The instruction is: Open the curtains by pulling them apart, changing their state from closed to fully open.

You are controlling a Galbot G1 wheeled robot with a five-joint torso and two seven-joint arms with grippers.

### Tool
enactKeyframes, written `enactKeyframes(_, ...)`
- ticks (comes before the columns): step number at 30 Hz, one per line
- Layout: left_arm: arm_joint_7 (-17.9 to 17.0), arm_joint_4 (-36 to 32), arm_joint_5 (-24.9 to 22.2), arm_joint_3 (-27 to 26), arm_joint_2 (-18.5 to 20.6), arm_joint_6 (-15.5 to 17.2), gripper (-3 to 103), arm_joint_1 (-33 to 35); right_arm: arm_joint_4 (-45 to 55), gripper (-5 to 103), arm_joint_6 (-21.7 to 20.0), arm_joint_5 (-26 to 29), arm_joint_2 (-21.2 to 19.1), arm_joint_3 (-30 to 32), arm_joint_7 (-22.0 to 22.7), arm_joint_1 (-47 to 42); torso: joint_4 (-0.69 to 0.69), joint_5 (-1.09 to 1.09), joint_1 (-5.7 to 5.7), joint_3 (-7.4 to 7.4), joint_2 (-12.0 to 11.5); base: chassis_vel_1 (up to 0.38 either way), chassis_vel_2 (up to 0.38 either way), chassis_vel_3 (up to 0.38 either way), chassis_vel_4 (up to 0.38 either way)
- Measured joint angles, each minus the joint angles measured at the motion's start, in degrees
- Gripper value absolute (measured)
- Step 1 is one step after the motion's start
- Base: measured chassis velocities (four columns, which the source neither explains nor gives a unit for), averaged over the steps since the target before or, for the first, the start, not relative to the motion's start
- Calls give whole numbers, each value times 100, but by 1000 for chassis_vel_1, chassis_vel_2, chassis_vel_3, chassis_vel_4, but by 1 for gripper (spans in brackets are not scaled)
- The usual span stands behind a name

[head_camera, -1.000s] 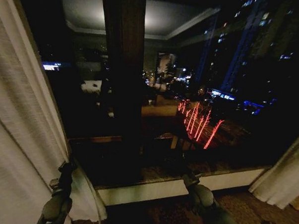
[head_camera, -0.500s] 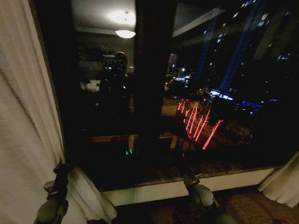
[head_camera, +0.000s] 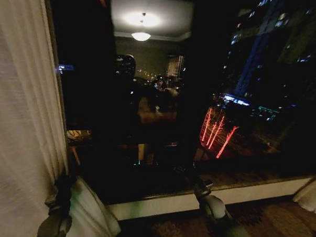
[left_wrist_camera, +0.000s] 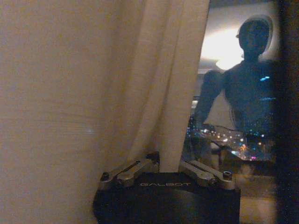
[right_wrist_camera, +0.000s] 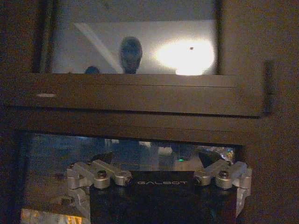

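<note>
The left curtain (head_camera: 21, 118), a sheer cream pleated panel, hangs bunched along the left side of the dark window. My left gripper (head_camera: 64, 183) is low at its inner edge, shut on a fold of the fabric. In the left wrist view the curtain (left_wrist_camera: 93, 84) runs down between the closed fingers of the left gripper (left_wrist_camera: 168, 163). The right curtain (head_camera: 311, 194) shows as a small bunch at the far right, low down. My right gripper (head_camera: 197, 184) hovers near the window sill, away from both panels. Seen from the right wrist, the right gripper (right_wrist_camera: 159, 161) is open and holds nothing.
The window glass (head_camera: 174, 98) reflects a ceiling lamp and city lights. A pale window sill (head_camera: 159, 202) runs along the bottom, with patterned carpet (head_camera: 269, 223) below it. A dark window frame (right_wrist_camera: 140, 98) stands close in front of the right gripper.
The whole head view has shifted, so the window scene slides right and the right curtain sits nearer the edge. The left gripper keeps its hold on the left curtain.
</note>
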Motion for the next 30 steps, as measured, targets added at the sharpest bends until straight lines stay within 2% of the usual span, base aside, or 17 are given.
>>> enactKeyframes(30, -81, -102, 28, -161, -49, -135, 0, 254, 0, 100, 0, 0, 0, 0, 0, 0, 1, -1, 0, 0, 0, 373, 327, -384, -328)
